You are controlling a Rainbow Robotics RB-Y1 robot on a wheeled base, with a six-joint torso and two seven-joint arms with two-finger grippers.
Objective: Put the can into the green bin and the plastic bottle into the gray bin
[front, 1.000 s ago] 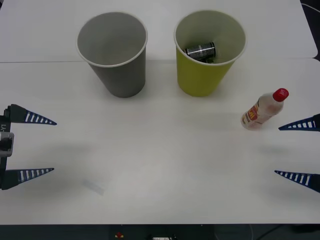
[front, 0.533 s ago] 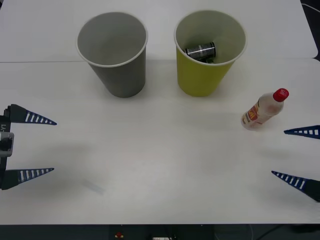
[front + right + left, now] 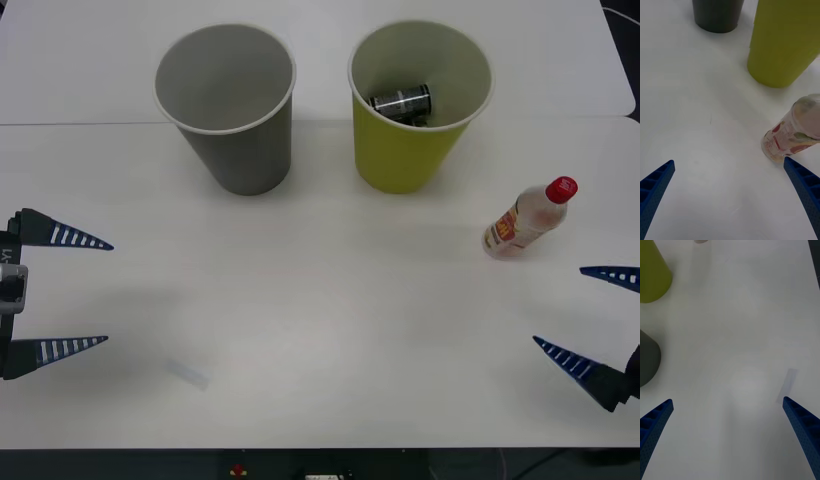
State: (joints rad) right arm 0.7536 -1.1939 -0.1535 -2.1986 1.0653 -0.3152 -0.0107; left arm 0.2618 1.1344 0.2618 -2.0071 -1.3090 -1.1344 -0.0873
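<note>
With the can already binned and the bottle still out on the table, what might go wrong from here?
1. The plastic bottle stands upright on the table, and the open right gripper sits close beside it; a glancing jaw could tip it over and send it rolling.
2. The gray bin lies beyond the green bin, so carrying the bottle low might clip the green bin, which holds the can.
3. The bins are lookalike cups, so a drop could land in the wrong one.

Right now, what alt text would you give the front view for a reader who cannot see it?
On a white table, the can lies inside the green bin, the gray bin stands to its left, and the plastic bottle stands upright on the table to its right. The open left gripper and open right gripper hover at the table's sides.
</note>
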